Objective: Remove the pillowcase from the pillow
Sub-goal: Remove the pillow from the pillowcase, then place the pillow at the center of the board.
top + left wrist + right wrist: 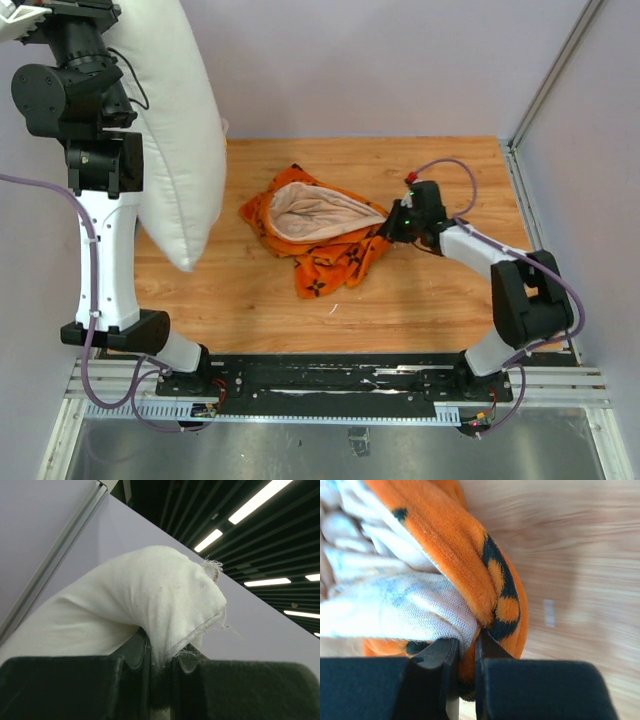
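We see L gripper (161,660) pinching pillow (180,130) corner, held high far left, clear of pillowcase (335,262); R gripper (466,652) clamps its rim, pulling it along.

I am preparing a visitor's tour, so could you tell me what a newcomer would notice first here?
A big white pillow hangs in the air at the far left, one corner pinched in the left hand. On the wooden table lies the bright-orange pillowcase, crumpled with its pale lining gaping, its right edge clamped in the right hand.
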Action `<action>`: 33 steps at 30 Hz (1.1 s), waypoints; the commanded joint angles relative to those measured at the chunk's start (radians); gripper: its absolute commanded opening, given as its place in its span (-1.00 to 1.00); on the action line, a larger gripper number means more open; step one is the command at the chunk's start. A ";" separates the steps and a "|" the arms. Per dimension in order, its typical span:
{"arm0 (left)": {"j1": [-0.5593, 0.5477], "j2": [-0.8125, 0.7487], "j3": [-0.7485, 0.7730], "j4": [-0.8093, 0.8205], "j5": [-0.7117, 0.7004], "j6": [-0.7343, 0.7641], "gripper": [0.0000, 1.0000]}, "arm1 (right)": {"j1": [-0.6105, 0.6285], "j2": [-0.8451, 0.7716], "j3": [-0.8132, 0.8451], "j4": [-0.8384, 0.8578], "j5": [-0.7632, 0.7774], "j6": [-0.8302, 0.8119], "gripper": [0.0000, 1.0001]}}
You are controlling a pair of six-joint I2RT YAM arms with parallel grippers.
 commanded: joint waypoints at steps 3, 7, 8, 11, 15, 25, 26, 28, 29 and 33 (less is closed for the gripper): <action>0.004 -0.055 -0.078 0.223 0.143 -0.073 -0.99 | -0.218 -0.269 -0.004 -0.152 0.095 0.029 -0.98; 0.004 -0.115 -0.212 0.265 0.291 -0.105 -0.99 | -0.221 -0.399 0.077 -0.204 0.144 0.026 -0.98; 0.004 -0.123 -0.226 0.251 0.333 -0.101 -1.00 | -0.223 -0.413 0.101 -0.215 0.149 0.023 -0.98; 0.004 -0.142 -0.255 0.193 0.442 -0.059 -0.99 | -0.222 -0.427 0.192 -0.275 0.159 0.005 -0.98; 0.004 -0.161 -0.336 0.208 0.504 -0.078 -0.99 | -0.221 -0.448 0.245 -0.303 0.168 -0.002 -0.98; 0.006 -0.019 -0.239 0.133 0.636 -0.123 -1.00 | -0.222 -0.513 0.313 -0.358 0.217 -0.059 -0.97; 0.007 -0.007 -0.235 0.124 0.643 -0.116 -1.00 | -0.221 -0.514 0.314 -0.360 0.219 -0.063 -0.97; 0.015 0.020 -0.230 0.111 0.665 -0.111 -0.99 | -0.222 -0.512 0.315 -0.363 0.216 -0.066 -0.97; 0.024 0.039 -0.223 0.103 0.677 -0.107 -1.00 | -0.222 -0.508 0.314 -0.364 0.213 -0.068 -0.97; 0.086 0.149 -0.122 -0.041 0.629 -0.014 -0.99 | -0.221 -0.485 0.311 -0.364 0.185 -0.074 -0.97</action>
